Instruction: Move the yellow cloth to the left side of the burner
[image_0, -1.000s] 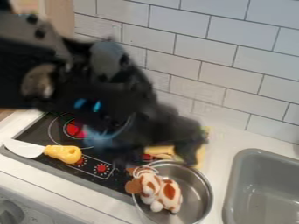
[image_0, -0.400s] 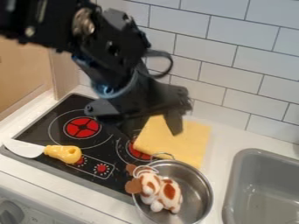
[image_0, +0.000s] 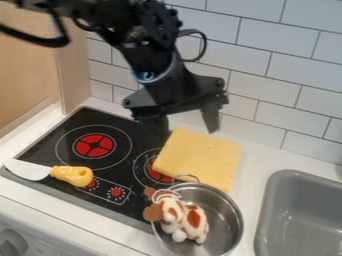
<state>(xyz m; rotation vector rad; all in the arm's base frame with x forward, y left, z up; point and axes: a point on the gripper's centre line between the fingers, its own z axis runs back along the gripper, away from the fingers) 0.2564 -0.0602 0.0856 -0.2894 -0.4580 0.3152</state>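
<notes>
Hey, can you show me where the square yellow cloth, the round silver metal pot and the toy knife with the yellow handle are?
Square yellow cloth (image_0: 202, 157): camera view, middle.
Round silver metal pot (image_0: 222, 216): camera view, bare inside.
Yellow-handled toy knife (image_0: 70, 174): camera view, handle.

toy knife, white blade, yellow handle, lying left | metal pot, lower middle, holding brown-and-white plush toy, head at left rim | grey sink, right, set in white counter | tiled wall behind | wooden panel, upper left | grey knob, lower left corner
</notes>
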